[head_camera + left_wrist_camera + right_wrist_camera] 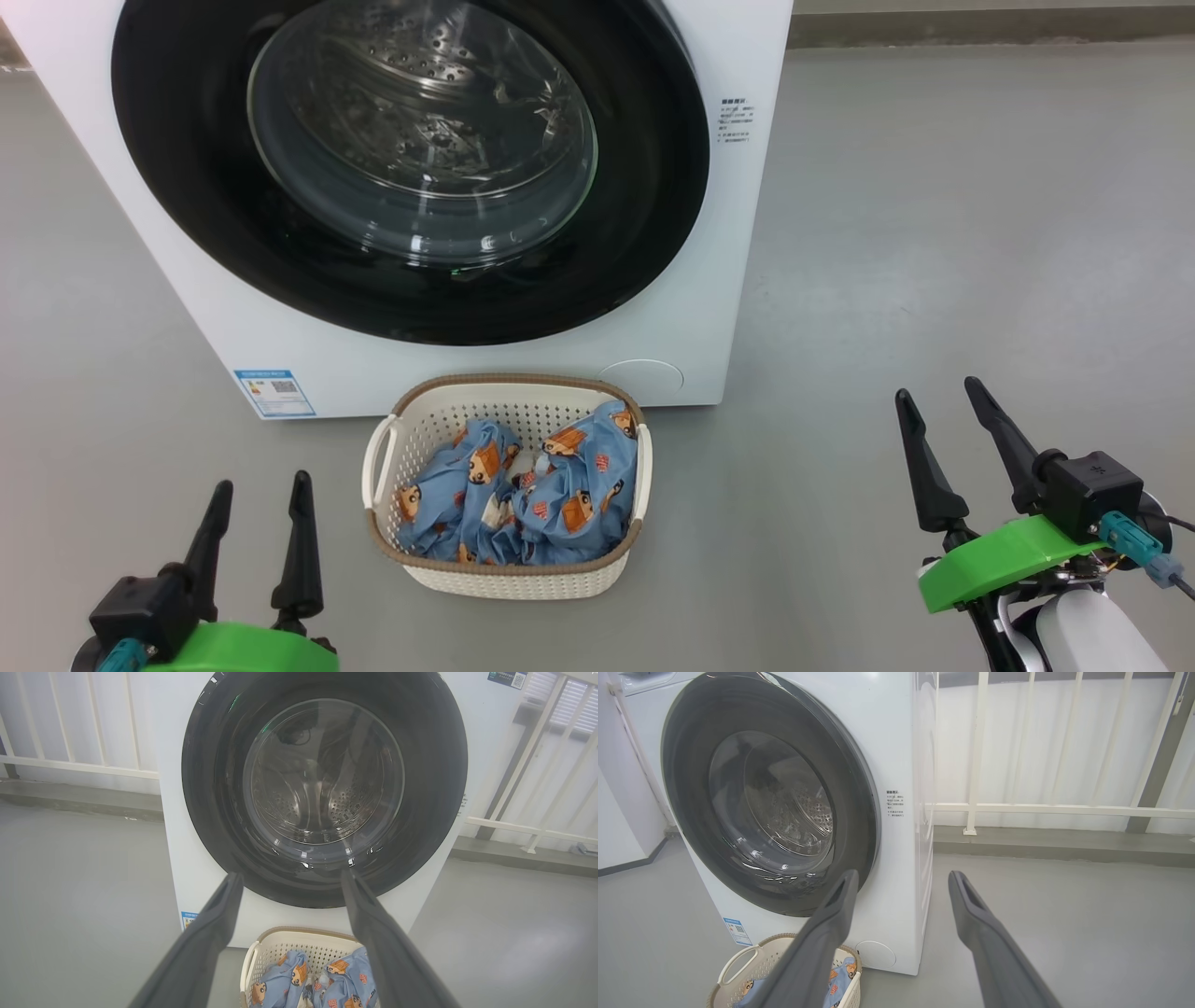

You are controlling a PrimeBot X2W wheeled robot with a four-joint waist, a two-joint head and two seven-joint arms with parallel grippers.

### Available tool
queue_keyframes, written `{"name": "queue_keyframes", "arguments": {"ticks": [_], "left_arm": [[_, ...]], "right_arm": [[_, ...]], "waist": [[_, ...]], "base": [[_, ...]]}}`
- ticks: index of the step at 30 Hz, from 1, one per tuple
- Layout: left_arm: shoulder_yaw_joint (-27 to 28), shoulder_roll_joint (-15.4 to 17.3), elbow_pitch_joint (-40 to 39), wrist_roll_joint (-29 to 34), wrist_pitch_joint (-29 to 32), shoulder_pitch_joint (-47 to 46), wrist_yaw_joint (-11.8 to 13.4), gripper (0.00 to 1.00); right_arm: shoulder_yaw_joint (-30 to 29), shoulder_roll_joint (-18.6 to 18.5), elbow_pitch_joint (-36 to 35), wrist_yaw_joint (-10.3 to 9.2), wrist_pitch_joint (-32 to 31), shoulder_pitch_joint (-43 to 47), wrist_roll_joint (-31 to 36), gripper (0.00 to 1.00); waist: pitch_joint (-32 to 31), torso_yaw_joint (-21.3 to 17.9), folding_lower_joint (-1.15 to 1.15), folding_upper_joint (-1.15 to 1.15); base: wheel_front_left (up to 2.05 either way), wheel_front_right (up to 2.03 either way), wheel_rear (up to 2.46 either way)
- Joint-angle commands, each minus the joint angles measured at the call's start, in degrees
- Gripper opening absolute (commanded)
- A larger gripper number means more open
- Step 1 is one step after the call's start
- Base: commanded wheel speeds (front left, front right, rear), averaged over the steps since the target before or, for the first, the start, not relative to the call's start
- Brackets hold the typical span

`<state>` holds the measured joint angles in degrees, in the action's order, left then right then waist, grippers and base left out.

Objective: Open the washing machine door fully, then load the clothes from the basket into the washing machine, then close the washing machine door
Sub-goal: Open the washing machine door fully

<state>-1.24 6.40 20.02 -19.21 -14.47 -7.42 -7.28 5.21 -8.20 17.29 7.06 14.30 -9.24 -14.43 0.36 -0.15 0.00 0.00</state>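
The washing machine door (187, 187) is closed, and the clothes (560, 495) are heaped in the basket (509, 571).
Head view: the basket sits on the floor (934, 233) just in front of the washing machine (738, 243), between the left gripper (261, 482) and the right gripper (936, 387), both spread and empty. Left wrist view: the parted fingers (376, 933) frame the door's lower rim, with the basket below. Right wrist view: the parted fingers flank the machine's right front edge, with the basket at lower left.

No lettering is legible. Washing machine (728, 280), front panel:
- blue label sticker (274, 392), lower left, carries a QR code; print too small to read
- block of small dark printed lines (736, 119), near the right edge; characters unresolved
- dark QR-code sticker (507, 678), upper corner in the left wrist view; text unreadable
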Motion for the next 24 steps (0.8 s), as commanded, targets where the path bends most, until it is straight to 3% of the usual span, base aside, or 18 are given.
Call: {"name": "queue_keyframes", "arguments": {"ticks": [1, 16, 17, 18, 19, 20, 21, 24], "left_arm": [[1.8, 1.4, -1.2, -0.3, -0.5, -2.3, -0.2, 1.0], [1.2, 1.9, -2.3, -0.9, -0.5, -2.8, -0.2, 1.0], [1.2, 1.9, -2.5, -1.0, -0.5, -2.9, -0.2, 1.0], [1.1, 2.0, -2.6, -1.1, -0.5, -3.1, -0.2, 1.0], [1.0, 2.1, -2.7, -1.2, -0.5, -3.2, -0.2, 1.0], [0.9, 2.2, -2.9, -1.3, -0.5, -3.4, -0.2, 1.0], [0.8, 2.3, -3.0, -1.5, -0.5, -3.5, -0.2, 1.0], [0.5, 2.5, -3.3, -1.8, -0.5, -3.8, -0.2, 1.0]], "right_arm": [[0.9, -0.6, -1.3, 0.43, 0.7, -2.6, 0.5, 1.0], [-0.7, -1.3, -1.1, 0.43, 0.7, -5.0, -0.1, 1.0], [-1.0, -1.3, -1.1, 0.43, 0.7, -5.4, -0.2, 0.81], [-1.2, -1.4, -1.1, 0.43, 0.7, -5.8, -0.3, 0.47], [-1.3, -1.5, -1.1, 0.43, 0.7, -6.2, -0.4, 0.31], [-1.4, -1.6, -1.1, 0.43, 0.7, -6.8, -0.6, 0.07], [-1.4, -1.8, -1.0, 0.43, 0.7, -7.3, -1.0, 0.0], [-1.5, -2.1, -0.8, 0.43, 0.7, -8.6, -2.1, 0.0]], "waist": [[0.1, 0.0, 0.0, 0.0], [2.4, 0.5, 0.0, 0.0], [2.7, 0.6, 0.0, 0.0], [3.1, 0.6, 0.0, 0.0], [3.4, 0.7, 0.0, 0.0], [3.7, 0.8, 0.0, 0.0], [4.1, 0.9, 0.0, 0.0], [4.8, 1.1, 0.0, 0.0]], "base": [[0.0, 0.0, 0.0], [0.0, 0.0, 0.0], [0.0, 0.0, 0.0], [0.0, 0.0, 0.0], [0.0, 0.0, 0.0], [0.0, 0.0, 0.0], [0.0, 0.0, 0.0], [0.0, 0.0, 0.0]]}}
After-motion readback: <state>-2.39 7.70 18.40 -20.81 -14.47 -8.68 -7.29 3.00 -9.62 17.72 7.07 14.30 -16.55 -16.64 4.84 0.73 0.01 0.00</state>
